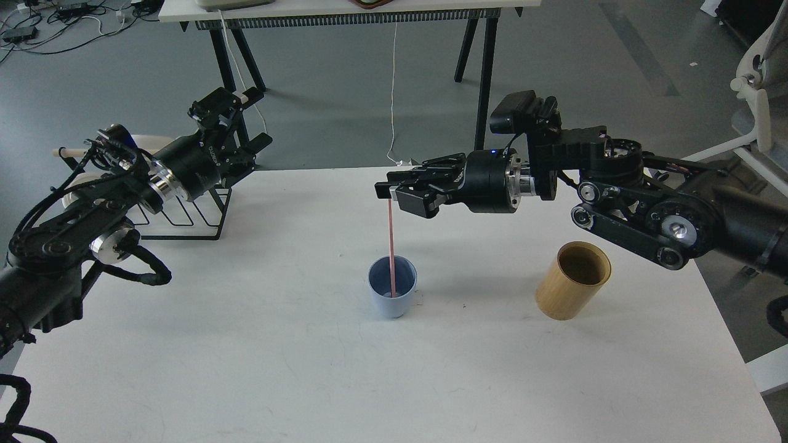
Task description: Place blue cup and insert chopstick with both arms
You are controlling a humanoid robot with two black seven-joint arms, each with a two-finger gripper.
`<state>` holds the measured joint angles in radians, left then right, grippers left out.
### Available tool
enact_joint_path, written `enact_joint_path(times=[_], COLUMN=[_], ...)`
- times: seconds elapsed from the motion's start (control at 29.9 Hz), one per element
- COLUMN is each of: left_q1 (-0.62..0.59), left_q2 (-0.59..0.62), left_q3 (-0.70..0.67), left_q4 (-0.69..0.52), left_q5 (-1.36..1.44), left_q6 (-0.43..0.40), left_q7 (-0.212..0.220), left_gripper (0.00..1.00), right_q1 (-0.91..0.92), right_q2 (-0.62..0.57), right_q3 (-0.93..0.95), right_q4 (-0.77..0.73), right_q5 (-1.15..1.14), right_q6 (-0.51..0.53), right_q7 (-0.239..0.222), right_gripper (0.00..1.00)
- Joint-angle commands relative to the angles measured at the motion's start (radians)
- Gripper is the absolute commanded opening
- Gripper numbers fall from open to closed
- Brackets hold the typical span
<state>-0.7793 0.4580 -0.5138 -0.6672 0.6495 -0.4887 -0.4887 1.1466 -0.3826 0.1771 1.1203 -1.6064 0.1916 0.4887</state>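
Note:
The pale blue cup (388, 305) stands upright at the middle of the white table (277, 369). One thin pink chopstick (390, 234) stands almost upright with its lower end inside the cup. My right gripper (389, 192) is directly above the cup and is shut on the top end of the chopstick. My left gripper (237, 126) is far to the left, over the black wire rack (184, 224). It is open and empty, well apart from the cup.
A tan wooden cylindrical holder (569, 289) stands upright to the right of the cup, under my right arm. The wire rack with a pale rod sits at the table's back left. A second table's black legs (486, 67) stand beyond the far edge.

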Motion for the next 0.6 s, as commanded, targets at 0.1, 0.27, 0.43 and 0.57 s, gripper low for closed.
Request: enact_joint_path(times=[0.1, 0.27, 0.43, 0.57], left_q1=[0.0, -0.001, -0.002, -0.005], left_q2=[-0.002, -0.007, -0.007, -0.008], left_q3=[-0.002, -0.002, -0.002, -0.005], left_q4=[0.0, 0.0, -0.006, -0.015], left_q5=[-0.001, -0.001, -0.001, -0.001], left_q6=[0.0, 0.0, 0.0, 0.0], left_q7=[0.0, 0.0, 0.0, 0.0], left_gripper=[0.94, 0.94, 0.94, 0.94], right_q1=[-0.001, -0.001, -0.034, -0.089], right_q2=[-0.035, -0.068, -0.12, -0.15], right_q3=[0.025, 0.074, 0.185, 0.294], right_q4=[0.03, 0.047, 0.055, 0.032], right_q5=[0.036, 0.181, 0.454, 0.817], right_q6=[-0.003, 0.002, 0.0, -0.003], right_q7=[0.0, 0.0, 0.0, 0.0], right_gripper=[0.82, 0.99, 0.99, 0.99])
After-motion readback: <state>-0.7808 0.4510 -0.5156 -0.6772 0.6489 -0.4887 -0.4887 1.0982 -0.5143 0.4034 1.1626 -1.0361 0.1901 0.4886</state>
